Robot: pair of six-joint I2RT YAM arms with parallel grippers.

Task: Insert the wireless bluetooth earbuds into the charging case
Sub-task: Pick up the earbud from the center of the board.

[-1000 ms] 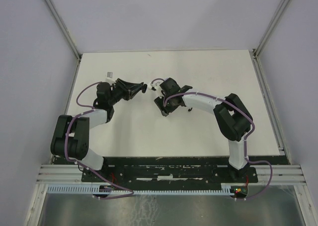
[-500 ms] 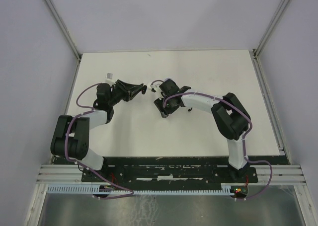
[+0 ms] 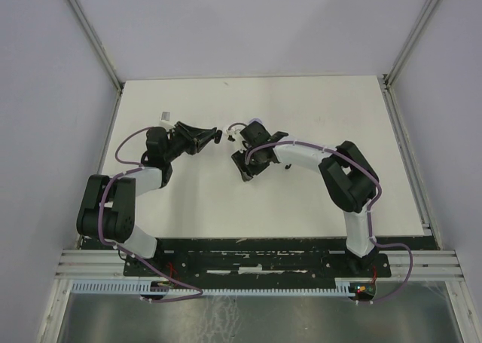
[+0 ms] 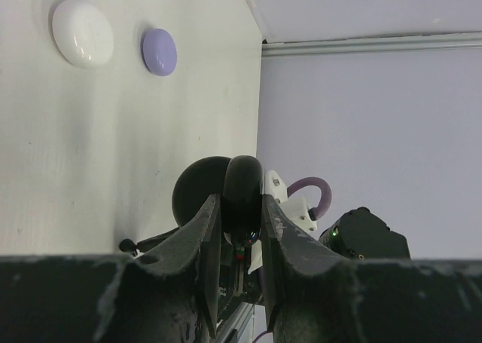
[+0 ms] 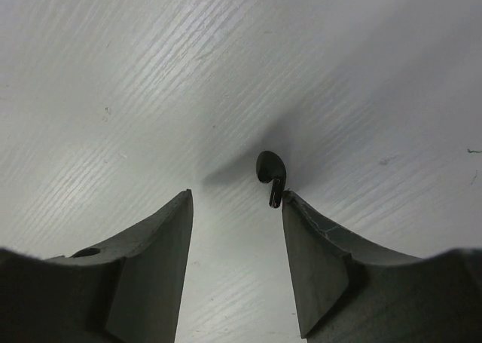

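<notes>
My left gripper (image 4: pixel 241 224) is shut on a black round charging case (image 4: pixel 239 188), held on edge above the table with its lid (image 4: pixel 197 191) swung open. In the top view this gripper (image 3: pixel 217 136) points right, towards the right arm. My right gripper (image 5: pixel 237 198) is open and hangs low over the table. A black earbud (image 5: pixel 269 171) lies on the table, its stem touching the tip of the right finger (image 5: pixel 316 245). In the top view the right gripper (image 3: pixel 243 164) hides that earbud.
A white puck (image 4: pixel 83 32) and a lilac puck (image 4: pixel 159 51) lie on the table beyond the held case. The lilac puck (image 3: pixel 256 121) also shows just behind the right wrist in the top view. A small white and grey camera (image 3: pixel 164 117) sits on the left arm.
The right arm has barely moved. The left arm still holds the case in the same place.
</notes>
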